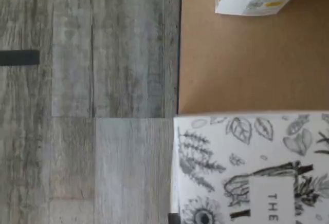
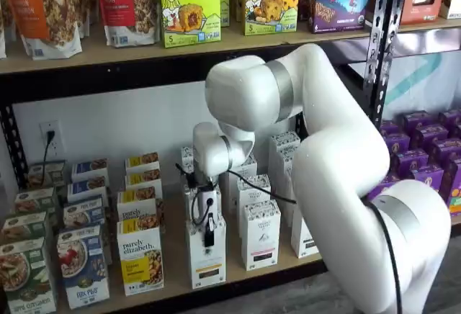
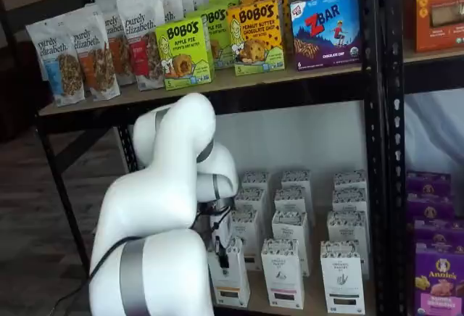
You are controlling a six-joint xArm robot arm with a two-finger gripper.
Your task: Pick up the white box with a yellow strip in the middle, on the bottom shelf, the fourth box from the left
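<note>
The white box (image 2: 207, 265) stands upright at the front of the bottom shelf (image 2: 176, 286), with its label band low on the front. It also shows in a shelf view (image 3: 232, 285). My gripper (image 2: 209, 233) hangs straight down over the box's front top. One black finger lies against the front face, so a gap or a grip does not show. In a shelf view the gripper (image 3: 223, 256) is at the same box's top. The wrist view shows a white carton with leaf drawings (image 1: 241, 152) on the tan board (image 1: 241, 64); I cannot tell which carton it is.
Similar white cartons with black bands (image 2: 260, 235) stand close on the right and behind. A granola box with a yellow square (image 2: 140, 262) stands close on the left. A black upright (image 2: 382, 40) and purple boxes (image 2: 425, 166) are further right. The upper shelf (image 2: 108, 53) is overhead.
</note>
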